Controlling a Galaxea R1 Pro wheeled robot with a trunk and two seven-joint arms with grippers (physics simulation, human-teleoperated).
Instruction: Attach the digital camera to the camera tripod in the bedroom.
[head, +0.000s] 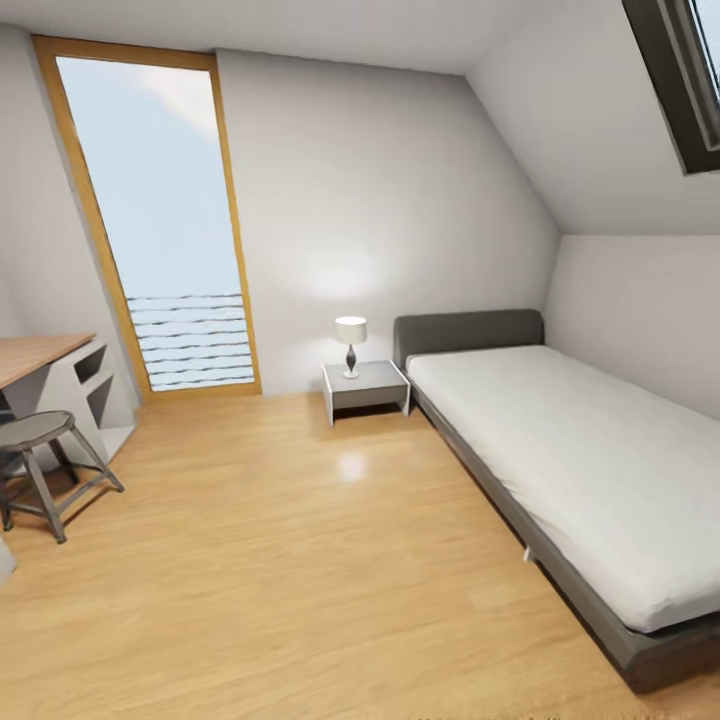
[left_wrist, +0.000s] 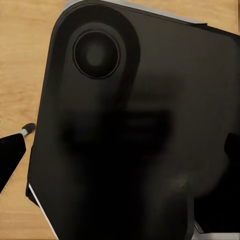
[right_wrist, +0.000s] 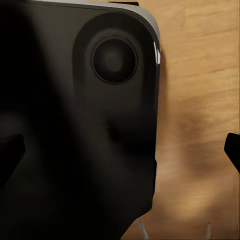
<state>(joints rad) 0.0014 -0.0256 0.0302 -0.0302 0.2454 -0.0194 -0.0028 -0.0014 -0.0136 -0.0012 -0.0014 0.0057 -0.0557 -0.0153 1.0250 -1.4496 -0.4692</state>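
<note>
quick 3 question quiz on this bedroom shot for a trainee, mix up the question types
1. True or false: the lamp stands on the nightstand beside the bed.
2. Multiple choice: what sits next to the desk at the head view's left? A) a stool B) an armchair C) a laundry basket
3. Fill in: the tall opening in the far wall, the door, has a frame of ____ colour.

Key: 1 true; 2 A, the stool; 3 wood (oak).
</note>
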